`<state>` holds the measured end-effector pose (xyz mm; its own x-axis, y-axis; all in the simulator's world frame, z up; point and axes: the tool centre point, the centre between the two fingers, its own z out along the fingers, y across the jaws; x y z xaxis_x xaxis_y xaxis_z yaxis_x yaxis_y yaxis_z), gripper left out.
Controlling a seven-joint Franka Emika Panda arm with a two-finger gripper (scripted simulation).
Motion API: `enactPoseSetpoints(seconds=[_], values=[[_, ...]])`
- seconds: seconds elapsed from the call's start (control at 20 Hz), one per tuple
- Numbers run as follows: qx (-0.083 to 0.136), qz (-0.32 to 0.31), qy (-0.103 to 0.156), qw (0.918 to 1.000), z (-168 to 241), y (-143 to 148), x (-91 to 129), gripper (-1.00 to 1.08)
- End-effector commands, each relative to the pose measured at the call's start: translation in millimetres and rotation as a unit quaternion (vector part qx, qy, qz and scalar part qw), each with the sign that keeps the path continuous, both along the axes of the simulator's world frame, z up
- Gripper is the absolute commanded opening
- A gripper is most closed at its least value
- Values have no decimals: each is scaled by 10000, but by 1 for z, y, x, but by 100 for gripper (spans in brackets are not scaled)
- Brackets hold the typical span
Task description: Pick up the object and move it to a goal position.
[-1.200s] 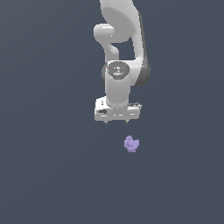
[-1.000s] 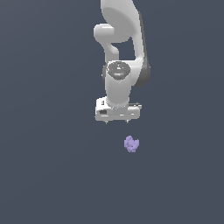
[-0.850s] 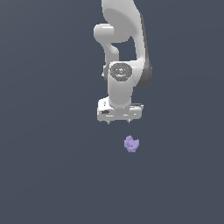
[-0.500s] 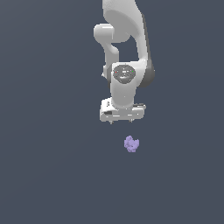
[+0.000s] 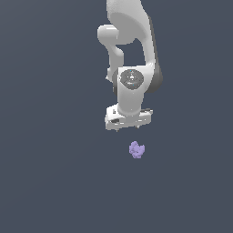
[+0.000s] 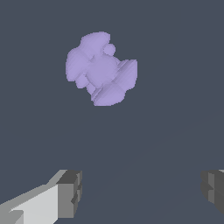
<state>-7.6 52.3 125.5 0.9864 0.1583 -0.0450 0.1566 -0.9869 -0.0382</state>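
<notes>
The object (image 5: 136,149) is a small pale purple lumpy thing lying on the dark grey floor, just below and slightly to the exterior view's right of the white gripper (image 5: 128,124). In the wrist view the object (image 6: 101,68) lies ahead of the gripper (image 6: 142,192), apart from it. The two grey fingertips (image 6: 70,193) stand wide apart with nothing between them. The gripper is open and empty, pointing down at the floor.
The white arm (image 5: 132,54) rises behind the gripper toward the top of the exterior view. The dark grey floor (image 5: 54,173) spreads flat all around.
The gripper has shifted slightly toward the exterior view's right and down, nearer the object. The object has not moved.
</notes>
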Motion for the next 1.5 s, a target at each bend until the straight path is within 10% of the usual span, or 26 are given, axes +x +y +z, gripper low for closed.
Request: enactPoseSetpoints(seconds=[0.0,0.5,1.45], values=[[-3,239,-17,9997,-1,3,5,100],[-16,1686,-121,9856,-7,20,35,100],[-37,3869,-282,9217,-17,45,79,100]])
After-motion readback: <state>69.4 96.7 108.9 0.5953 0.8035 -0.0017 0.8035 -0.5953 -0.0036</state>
